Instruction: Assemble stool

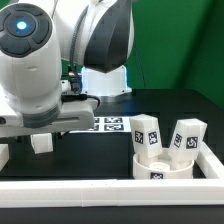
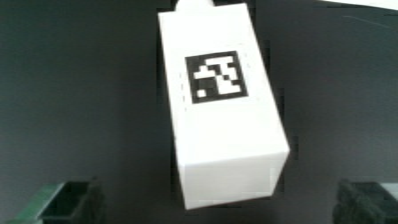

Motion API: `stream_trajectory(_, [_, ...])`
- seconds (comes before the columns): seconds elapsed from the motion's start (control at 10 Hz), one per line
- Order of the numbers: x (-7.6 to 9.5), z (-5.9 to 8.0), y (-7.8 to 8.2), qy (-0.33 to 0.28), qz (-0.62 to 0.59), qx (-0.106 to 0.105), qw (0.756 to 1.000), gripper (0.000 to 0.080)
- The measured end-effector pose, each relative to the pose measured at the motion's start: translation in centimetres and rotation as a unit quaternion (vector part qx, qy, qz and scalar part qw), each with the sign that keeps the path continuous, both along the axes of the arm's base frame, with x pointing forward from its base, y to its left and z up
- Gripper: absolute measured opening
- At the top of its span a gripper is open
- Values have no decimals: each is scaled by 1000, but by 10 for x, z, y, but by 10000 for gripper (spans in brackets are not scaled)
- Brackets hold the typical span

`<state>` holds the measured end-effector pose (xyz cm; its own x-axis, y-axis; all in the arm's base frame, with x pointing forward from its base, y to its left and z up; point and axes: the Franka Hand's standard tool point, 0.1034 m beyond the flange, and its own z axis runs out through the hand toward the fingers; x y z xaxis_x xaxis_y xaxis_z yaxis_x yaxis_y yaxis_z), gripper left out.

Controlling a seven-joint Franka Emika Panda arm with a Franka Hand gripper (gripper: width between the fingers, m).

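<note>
We note the arm [image 1: 45,60] fills the exterior view's left. The seat [image 1: 155,165] lies at that view's right on the dark tabletop [image 1: 200,110], with two legs [image 1: 147,132] standing in it. In the wrist view, one leg [image 2: 228,105] lies flat, its long axis running slightly oblique between the wide-open end effector [image 2: 219,205] fingers [image 2: 68,203], untouched.

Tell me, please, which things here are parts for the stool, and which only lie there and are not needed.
For the stool:
- round seat
- two legs standing in the seat
- leg below the open gripper

Not needed:
- marker board
- white rail along the table edge
</note>
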<state>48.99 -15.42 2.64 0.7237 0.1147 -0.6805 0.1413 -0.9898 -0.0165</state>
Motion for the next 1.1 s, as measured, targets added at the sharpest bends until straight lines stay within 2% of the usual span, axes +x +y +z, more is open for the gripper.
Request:
stream_trajectory(0.1, [0,0,0,0,0,0,1000,648])
stream_trajectory(0.3, [-14,3,6,72,-10,-15,997,648])
stream_trajectory(0.4, [-12,-1,5,94,-6,-21,995,648])
stream_trajectory(0.7, [-13,-17,-3,80,-2,-26,996,648])
stream_trajectory(0.9, [-17,-21,-3,80,1,-22,997,648])
stream_trajectory(1.0, [-17,-21,-3,78,0,-25,997,616])
stream_trajectory(1.1, [-17,-21,0,78,0,-27,997,616])
